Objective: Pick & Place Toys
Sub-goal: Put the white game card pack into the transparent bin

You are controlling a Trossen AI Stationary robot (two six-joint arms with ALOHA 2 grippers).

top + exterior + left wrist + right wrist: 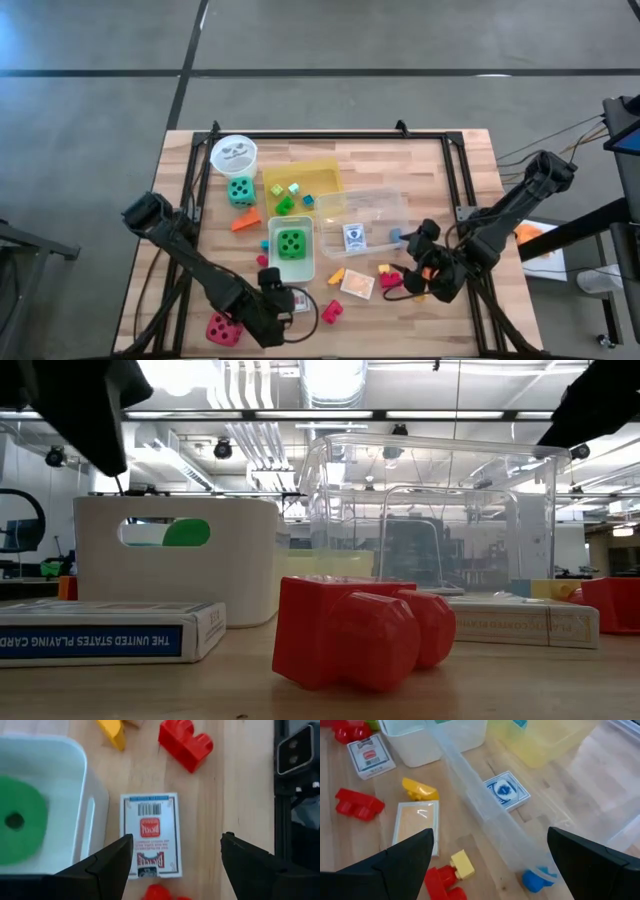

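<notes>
My left gripper [177,840] is open and hovers near the table's front edge [290,300], above a red-backed card pack [151,835] that lies flat on the wood beside the white bin [50,805]. The bin holds a green die [17,817]. My right gripper [490,840] is open and empty at the front right [412,262], facing the clear box's wall [485,825]. Before it lie a red-and-yellow block [452,870], a blue block [537,877], a pale card pack [417,825] and a blue card pack [506,790].
A red block [186,742] and a yellow block [112,730] lie past the red pack. The yellow tray [300,185] holds small blocks. A teal die [240,190], white cup [233,153], orange block [245,220] and red die [224,328] stand to the left.
</notes>
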